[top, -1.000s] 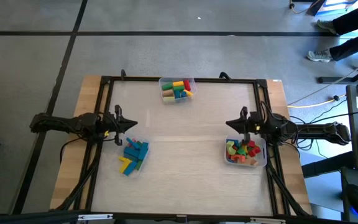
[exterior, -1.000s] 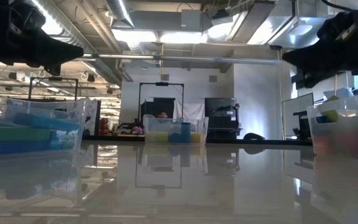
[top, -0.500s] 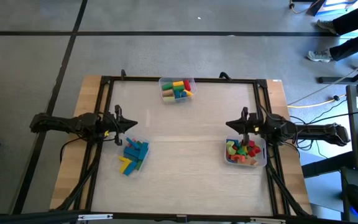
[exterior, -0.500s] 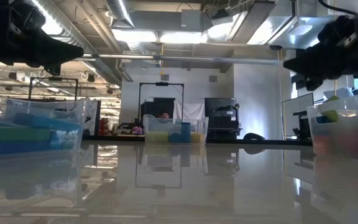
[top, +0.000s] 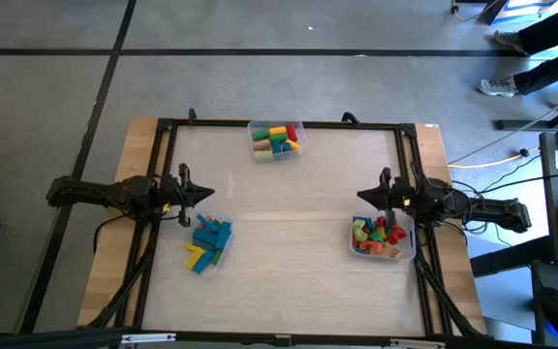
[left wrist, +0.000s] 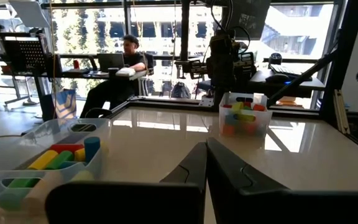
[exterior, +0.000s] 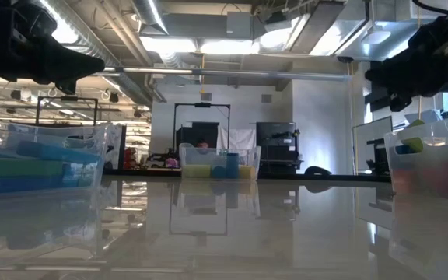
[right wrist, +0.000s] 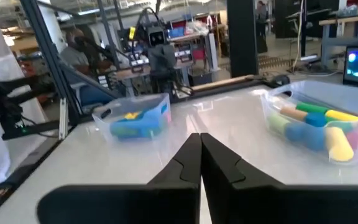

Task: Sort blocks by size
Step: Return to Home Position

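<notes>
High view lays it out for you against the black frame (top: 279, 124) that rims the table (top: 289, 189). The left gripper (top: 205, 197) hangs just inside the frame's left rail, pointing toward the frame's middle. The right gripper (top: 361, 197) hangs just inside the right rail, facing the left one. Each wrist view shows its pair of fingers pressed together with nothing between them, so both jaws are clenched on air.

The blocks all lie in clear bins (right wrist: 107, 112). The long bars (top: 208, 242), blue with some yellow and green, are heaped in the bin toward the frame's near-left corner. They lie at mixed angles, just to the near side of the left gripper's tips. The small chunks (top: 378, 236), red, green and orange, fill the bin beside the right rail, just on the near side of the right gripper. The middle-sized pieces (top: 275, 138), cylinders among them, sit in the bin against the far rail at its midpoint, well apart from both grippers.

You can find no block loose inside the frame, so I judge the sorting done and only the pull-back to rest left. That move turns on one thing: each arm's nearest bin lies to the near side of its jaws, not behind them. Drawing straight back toward its own rail should therefore miss the bin walls.
</notes>
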